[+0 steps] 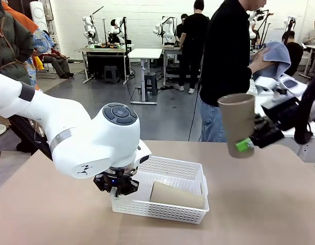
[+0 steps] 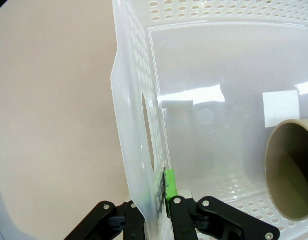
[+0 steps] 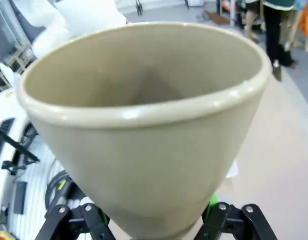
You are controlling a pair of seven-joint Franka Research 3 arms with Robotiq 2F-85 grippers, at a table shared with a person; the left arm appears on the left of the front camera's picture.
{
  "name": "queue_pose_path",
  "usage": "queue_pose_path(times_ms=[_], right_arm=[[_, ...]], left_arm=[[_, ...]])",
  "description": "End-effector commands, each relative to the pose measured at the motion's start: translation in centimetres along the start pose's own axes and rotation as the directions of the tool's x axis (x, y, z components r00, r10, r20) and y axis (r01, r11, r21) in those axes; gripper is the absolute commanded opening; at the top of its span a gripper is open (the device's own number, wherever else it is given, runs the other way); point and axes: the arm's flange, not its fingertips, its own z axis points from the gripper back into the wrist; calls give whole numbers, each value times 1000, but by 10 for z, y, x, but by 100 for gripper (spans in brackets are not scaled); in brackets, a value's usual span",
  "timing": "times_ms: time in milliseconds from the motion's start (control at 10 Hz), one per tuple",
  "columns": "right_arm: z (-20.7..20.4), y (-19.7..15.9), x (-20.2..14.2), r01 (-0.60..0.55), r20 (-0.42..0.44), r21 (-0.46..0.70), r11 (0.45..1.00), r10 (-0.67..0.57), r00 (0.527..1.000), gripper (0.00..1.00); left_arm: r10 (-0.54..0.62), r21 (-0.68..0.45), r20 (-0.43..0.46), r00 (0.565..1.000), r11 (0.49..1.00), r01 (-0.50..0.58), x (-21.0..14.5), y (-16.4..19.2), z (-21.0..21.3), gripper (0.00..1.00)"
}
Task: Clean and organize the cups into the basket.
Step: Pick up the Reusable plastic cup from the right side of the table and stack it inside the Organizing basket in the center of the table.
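Left tool (image 2: 162,186) is shown clenched on the short wall of the basket (image 1: 193,168), a hold judged to steady it on the desk (image 1: 259,204); one tan cup (image 1: 175,195) is laid on its side inside. A second cup (image 1: 238,122) is gripped near its base, mouth up, by the right tool (image 1: 247,144), aloft near a person's cloth (image 1: 275,55), seemingly bound for the basket.

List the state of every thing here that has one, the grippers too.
White perforated plastic basket: on the table, left wall clamped.
Tan matte tumbler inside it: lying on its side.
Second tan tumbler: upright, in the air.
Left gripper: shut on the basket wall.
Right gripper: shut on the second tumbler.
Blue-grey cloth: bunched in the person's hands.
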Motion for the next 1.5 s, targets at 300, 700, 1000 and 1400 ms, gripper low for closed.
queue_pose_path(times_ms=[300, 700, 1000, 1400], right_arm=[[-109, -39, 69, 68, -441, -13, 998, -66, 895, 79], [-190, -59, 59, 103, -564, 71, 992, -45, 825, 79], [-208, -60, 41, 120, -556, 145, 982, -19, 831, 79], [-225, -68, 19, -9, -507, 144, 989, 82, 858, 79]], left_arm=[[-6, 15, 10, 1000, 1000, 6, -3, 0, -1, 0], [-6, 15, 10, 1000, 1000, 6, -3, 0, -1, 0], [-6, 15, 10, 1000, 1000, 6, -3, 0, -1, 0], [-6, 15, 10, 1000, 1000, 6, -3, 0, -1, 0]])
